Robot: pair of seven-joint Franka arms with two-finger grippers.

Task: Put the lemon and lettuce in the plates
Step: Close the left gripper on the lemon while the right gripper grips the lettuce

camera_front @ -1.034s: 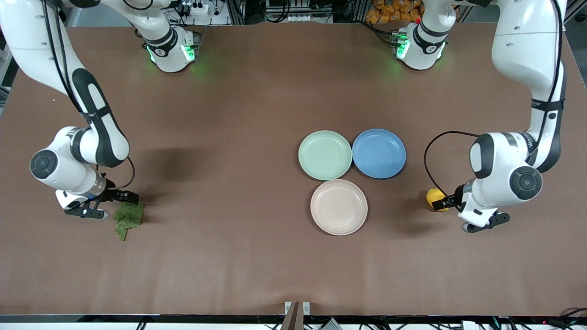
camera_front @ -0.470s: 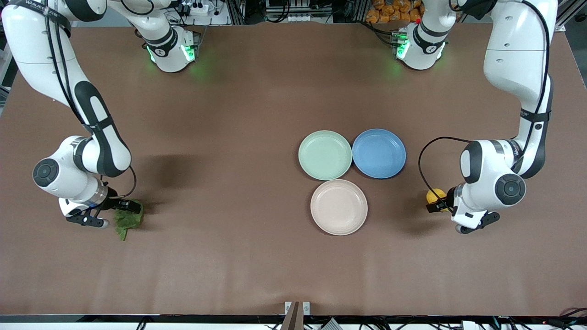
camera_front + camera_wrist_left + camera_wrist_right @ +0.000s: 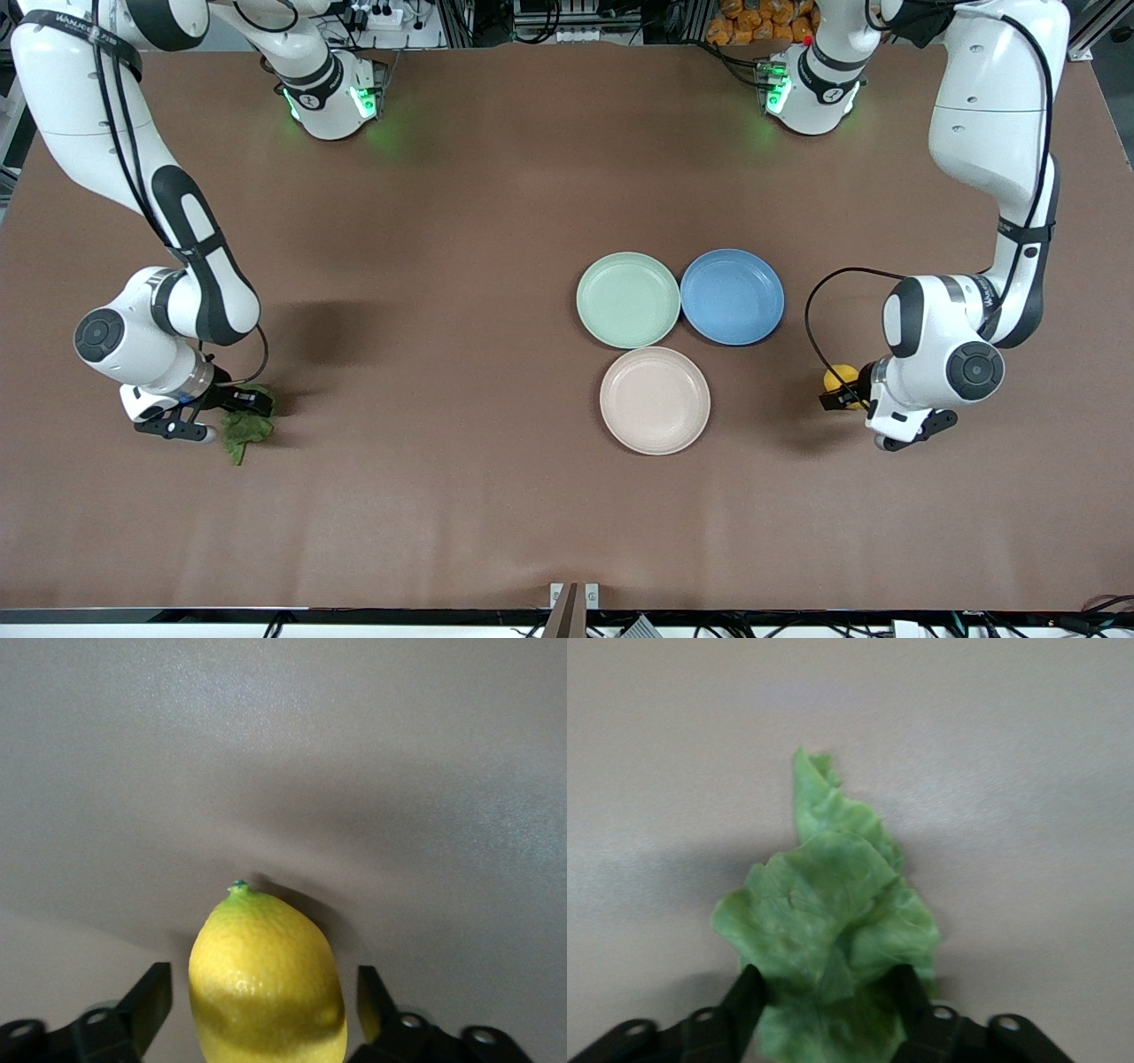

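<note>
Both grippers down on their items, three plates bare mid-table.
Mint-green round plate [image 3: 628, 299] sits at 11 o'clock of beige round plate [image 3: 655, 400]; right gripper [image 3: 232, 414] fingers pinch crumpled dark-green lettuce leaf [image 3: 244, 431] at right arm's end; left gripper [image 3: 849, 399] fingers straddle small yellow lemon [image 3: 838, 377], gaps showing, at left arm's end.

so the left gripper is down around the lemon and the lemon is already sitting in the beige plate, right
Not quite. The left gripper is down around the lemon, but the lemon rests on the bare table, not in the beige plate; the front view shows it.
</note>
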